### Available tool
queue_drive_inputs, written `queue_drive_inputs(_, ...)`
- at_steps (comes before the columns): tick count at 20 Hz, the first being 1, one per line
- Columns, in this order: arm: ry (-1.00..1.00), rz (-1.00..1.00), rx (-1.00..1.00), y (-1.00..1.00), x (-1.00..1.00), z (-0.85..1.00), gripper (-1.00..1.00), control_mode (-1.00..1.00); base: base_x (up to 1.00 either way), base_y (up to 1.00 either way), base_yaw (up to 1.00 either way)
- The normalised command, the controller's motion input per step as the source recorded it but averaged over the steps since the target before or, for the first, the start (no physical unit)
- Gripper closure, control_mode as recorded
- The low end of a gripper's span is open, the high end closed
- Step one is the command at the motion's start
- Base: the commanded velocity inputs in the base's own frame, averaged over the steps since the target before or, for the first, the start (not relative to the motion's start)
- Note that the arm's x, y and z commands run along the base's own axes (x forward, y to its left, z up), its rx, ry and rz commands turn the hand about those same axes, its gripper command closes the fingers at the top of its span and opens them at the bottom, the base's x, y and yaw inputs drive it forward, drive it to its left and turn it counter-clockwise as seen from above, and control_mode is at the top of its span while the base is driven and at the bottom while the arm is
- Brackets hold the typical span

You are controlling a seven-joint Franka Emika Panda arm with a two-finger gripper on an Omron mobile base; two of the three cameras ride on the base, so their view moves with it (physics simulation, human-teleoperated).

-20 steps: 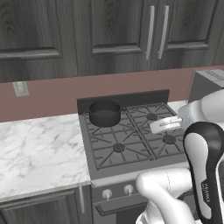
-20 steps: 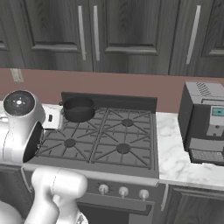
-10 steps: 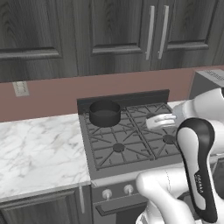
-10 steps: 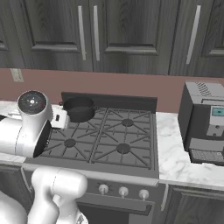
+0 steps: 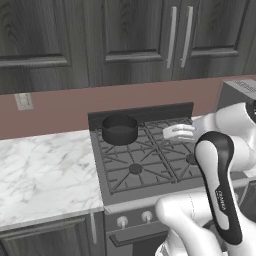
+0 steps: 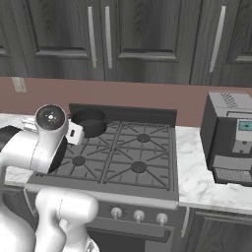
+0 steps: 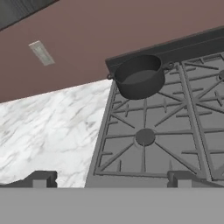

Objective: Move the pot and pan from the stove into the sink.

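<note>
1. The arm (image 5: 220, 195) carried a short vertical line of white lettering on its dark joint cover; the characters were too small to be read.
2. The coffee machine (image 6: 230, 138) had a small blue-green display panel on its front; no characters could be made out.
3. No other text, label, brand, number or sign was legible.

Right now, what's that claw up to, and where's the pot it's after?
Claw open, empty, above the dark gas stove. Short dark grey pot on the back-left burner, untouched. Nothing between claw and pot.
</note>
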Motion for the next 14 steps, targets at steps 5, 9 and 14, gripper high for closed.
queue_drive_inputs(5, 0.00, -0.06, 0.04, 0.00, 0.39, -0.07, -1.00, -1.00, 0.00, 0.00, 0.00)
queue_drive_inputs(9, 0.00, -0.07, 0.03, 0.00, 0.42, -0.08, -1.00, -1.00, 0.00, 0.00, 0.00)
queue_drive_inputs(14, 0.00, -0.07, 0.02, 0.00, 0.44, -0.09, -1.00, -1.00, 0.00, 0.00, 0.00)
